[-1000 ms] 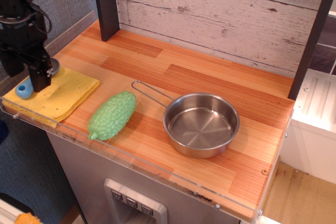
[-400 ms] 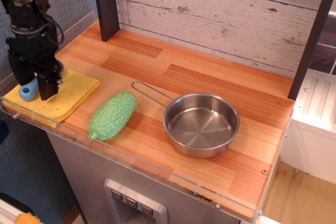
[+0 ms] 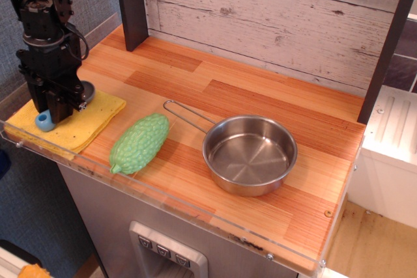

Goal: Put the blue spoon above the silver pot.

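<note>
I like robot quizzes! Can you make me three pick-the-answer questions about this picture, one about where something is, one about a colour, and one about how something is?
1. Where is the blue spoon?
A. in the silver pot
B. on the yellow cloth
C. on the floor

2. What colour is the bumpy vegetable?
A. green
B. red
C. purple

3. How is the silver pot?
A. upside down
B. full of soup
C. upright and empty

Answers: 1 B, the spoon lies on the yellow cloth under the gripper. 2 A, it is light green. 3 C, its bare bottom shows.
</note>
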